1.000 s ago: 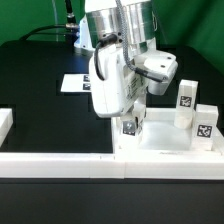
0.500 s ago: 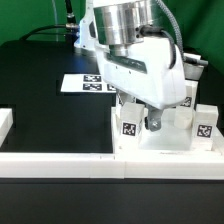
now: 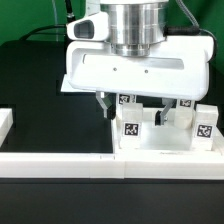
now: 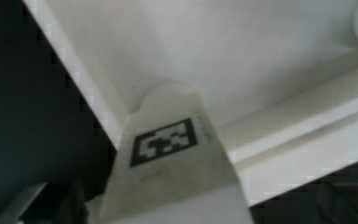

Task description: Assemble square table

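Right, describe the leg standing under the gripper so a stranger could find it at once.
Start at the white square tabletop at the exterior view's right. On it, below the open gripper, stands a small white leg with a tag facing the camera. Of the other tagged legs, one stands just behind it and two stand further to the exterior view's right.

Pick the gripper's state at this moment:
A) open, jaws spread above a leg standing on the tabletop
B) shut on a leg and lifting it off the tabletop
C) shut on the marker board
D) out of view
A: the gripper is open, its fingers spread either side above the upright leg on the tabletop.
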`<action>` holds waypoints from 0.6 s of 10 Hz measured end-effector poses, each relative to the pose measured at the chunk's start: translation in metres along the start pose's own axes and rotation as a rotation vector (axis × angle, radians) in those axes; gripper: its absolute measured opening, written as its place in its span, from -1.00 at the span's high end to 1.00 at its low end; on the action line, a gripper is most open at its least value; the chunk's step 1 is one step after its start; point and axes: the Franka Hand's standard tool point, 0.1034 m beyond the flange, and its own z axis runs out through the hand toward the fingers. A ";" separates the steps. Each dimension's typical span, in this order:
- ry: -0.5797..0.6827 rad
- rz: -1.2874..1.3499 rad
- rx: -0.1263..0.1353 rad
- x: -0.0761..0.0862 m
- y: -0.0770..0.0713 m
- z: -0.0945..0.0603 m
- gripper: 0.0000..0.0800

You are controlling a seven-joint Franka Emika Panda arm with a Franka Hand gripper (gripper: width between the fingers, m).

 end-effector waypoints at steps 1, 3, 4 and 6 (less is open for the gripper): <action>0.001 0.022 0.000 0.000 0.000 0.000 -0.62; 0.001 0.057 0.000 0.000 0.001 0.000 -0.29; 0.001 0.096 0.000 0.000 0.001 0.000 0.06; 0.001 0.252 -0.002 0.001 0.003 0.000 0.27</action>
